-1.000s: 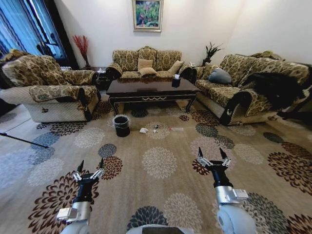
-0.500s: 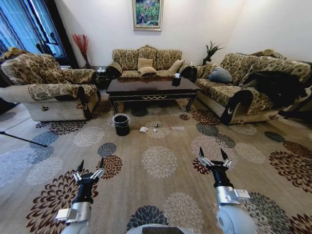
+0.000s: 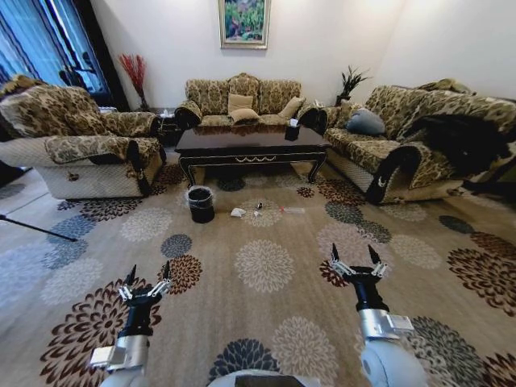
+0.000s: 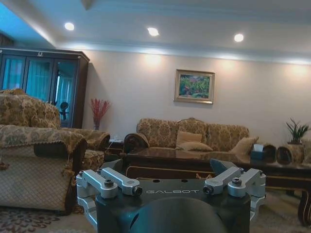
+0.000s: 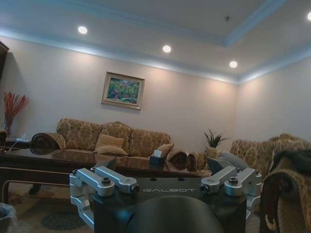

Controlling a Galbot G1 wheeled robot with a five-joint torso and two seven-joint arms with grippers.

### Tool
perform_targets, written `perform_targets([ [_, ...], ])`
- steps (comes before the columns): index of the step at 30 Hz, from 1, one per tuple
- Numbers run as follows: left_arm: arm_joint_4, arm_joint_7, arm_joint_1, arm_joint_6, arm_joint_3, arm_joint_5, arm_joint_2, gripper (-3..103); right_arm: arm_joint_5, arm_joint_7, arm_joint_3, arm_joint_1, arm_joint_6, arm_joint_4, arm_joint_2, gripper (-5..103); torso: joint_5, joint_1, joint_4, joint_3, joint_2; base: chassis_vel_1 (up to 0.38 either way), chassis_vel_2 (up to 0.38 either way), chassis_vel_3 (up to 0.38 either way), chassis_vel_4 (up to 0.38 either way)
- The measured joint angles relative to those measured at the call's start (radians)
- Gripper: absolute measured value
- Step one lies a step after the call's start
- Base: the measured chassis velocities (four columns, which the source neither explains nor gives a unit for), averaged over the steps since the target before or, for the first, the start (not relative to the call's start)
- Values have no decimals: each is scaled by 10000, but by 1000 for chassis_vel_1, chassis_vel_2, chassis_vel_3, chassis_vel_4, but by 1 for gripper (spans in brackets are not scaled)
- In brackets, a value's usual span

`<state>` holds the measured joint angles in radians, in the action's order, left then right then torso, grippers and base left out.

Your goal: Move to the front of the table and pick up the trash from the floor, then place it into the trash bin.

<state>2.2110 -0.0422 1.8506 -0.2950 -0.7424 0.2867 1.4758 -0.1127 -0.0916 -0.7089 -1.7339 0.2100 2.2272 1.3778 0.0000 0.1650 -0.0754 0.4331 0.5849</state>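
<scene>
The dark-brown table stands ahead in the head view, between the sofas. On the flowered carpet floor in front of it lies the trash: a white paper wad, small dark bits and a pale scrap. To their left, by the table's left leg, stands the black trash bin with a clear liner. Both arms are held low and forward, far short of the trash. My left gripper is open and holds nothing, and so is my right gripper. The wrist views look level at the table.
A black tissue box sits on the table. An armchair stands at the left, a sofa behind the table, another sofa at the right with dark cloth on it. A thin dark rod lies on the floor at far left.
The whole head picture has shifted slightly, so the camera has moved a little with the robot. Both arms keep the same pose and both grippers stay open.
</scene>
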Motion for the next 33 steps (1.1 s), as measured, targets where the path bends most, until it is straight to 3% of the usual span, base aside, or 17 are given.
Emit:
perform_targets([
  [10, 61, -150, 52, 359, -36, -781, -9, 100, 229, -16, -110, -28, -61, -91, -90, 100, -1, -165, 0, -258, -423, 0, 0, 0, 0],
  [20, 597, -171, 150, 410, -6, -780, 35, 100, 226, -60, 19, -57, -82, -99, -8, 100, 0, -328, 0, -490, -820, 0, 0, 0, 0],
  [33, 379, -177, 250, 188, -81, -751, -7, 100, 198, -61, 27, -30, -83, -70, -29, 100, -1, -528, 0, -835, -1366, 0, 0, 0, 0],
])
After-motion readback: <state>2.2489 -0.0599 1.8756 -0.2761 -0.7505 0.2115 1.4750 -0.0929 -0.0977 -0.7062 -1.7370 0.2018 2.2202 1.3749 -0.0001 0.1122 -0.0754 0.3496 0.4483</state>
